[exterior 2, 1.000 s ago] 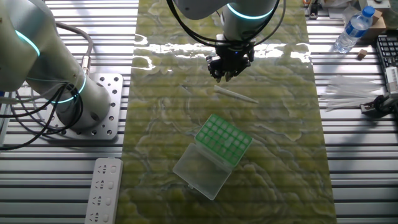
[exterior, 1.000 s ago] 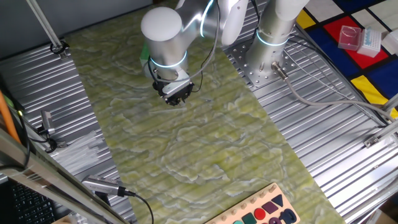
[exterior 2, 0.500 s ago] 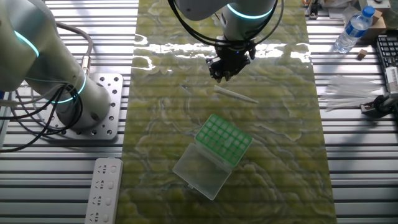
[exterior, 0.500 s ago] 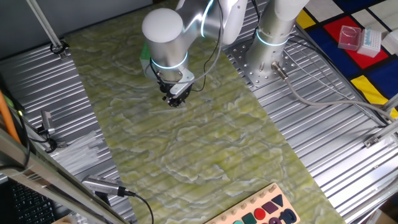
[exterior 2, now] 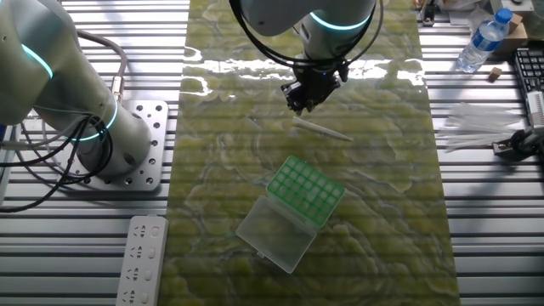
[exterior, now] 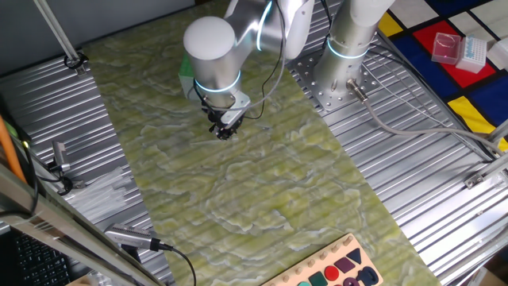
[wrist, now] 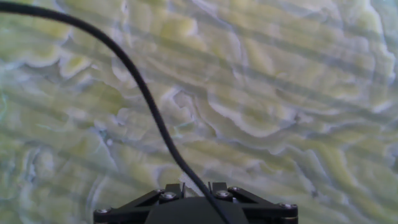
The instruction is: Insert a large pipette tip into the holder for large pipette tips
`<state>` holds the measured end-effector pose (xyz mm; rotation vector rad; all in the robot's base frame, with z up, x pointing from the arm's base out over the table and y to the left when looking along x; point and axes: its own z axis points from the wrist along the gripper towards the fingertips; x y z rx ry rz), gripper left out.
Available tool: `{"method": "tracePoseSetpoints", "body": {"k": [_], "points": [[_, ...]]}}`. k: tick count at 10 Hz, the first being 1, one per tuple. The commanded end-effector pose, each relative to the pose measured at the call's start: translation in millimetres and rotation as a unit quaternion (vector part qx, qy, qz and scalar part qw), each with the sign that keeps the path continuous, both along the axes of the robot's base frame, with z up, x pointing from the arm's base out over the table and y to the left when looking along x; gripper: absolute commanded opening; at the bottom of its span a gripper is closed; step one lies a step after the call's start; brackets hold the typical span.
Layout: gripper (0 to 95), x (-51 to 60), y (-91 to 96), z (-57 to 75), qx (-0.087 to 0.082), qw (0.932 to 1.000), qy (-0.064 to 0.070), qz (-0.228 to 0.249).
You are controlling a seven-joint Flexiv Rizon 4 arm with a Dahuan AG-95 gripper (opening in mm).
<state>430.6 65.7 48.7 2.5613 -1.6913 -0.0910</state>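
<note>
The large pipette tip (exterior 2: 321,128) lies flat on the green marbled mat, thin and nearly clear. My gripper (exterior 2: 303,104) hovers just above and to the left of it, not touching it; the gripper also shows in both fixed views. In the hand view my gripper (wrist: 196,186) has its jaws a little apart, with only mat between them. The holder for large pipette tips (exterior 2: 306,190), with a green gridded top, stands nearer the front with its clear lid (exterior 2: 274,233) folded open. In one fixed view the arm hides all but a green edge of the holder (exterior: 184,70).
A black cable (wrist: 143,93) crosses the hand view. A second arm's base (exterior 2: 93,127) stands left of the mat. A red box (exterior: 446,48) and a blue-and-white box (exterior: 474,52) sit far off. A water bottle (exterior 2: 480,38) and a clear plastic bundle (exterior 2: 476,119) lie to the right.
The wrist has turned, so the gripper looks narrower from both fixed cameras. It has moved slightly down. The tip and holder have not moved.
</note>
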Motion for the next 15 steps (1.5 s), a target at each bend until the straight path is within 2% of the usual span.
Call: {"method": "tracePoseSetpoints", "body": {"k": [1, 4, 7, 8, 10, 13, 14, 15], "points": [[19.0, -0.6, 0.7, -1.7, 0.000, 0.9999, -0.002, 0.011], [19.0, -0.9, 1.3, -4.0, 0.000, 0.9995, -0.004, 0.030], [19.0, -1.3, 2.0, -6.4, -0.006, 0.9977, -0.013, 0.066], [19.0, -1.3, 2.1, -6.8, -0.013, 0.9972, -0.019, 0.071], [19.0, -1.7, 2.8, -9.2, -0.014, 0.9966, -0.026, 0.077], [19.0, -1.5, 2.5, -8.2, -0.013, 0.9970, -0.023, 0.073], [19.0, -1.5, 2.5, -8.2, -0.016, 0.9953, -0.026, 0.092], [19.0, -1.5, 2.5, -8.2, -0.029, 0.9894, -0.035, 0.138]]}}
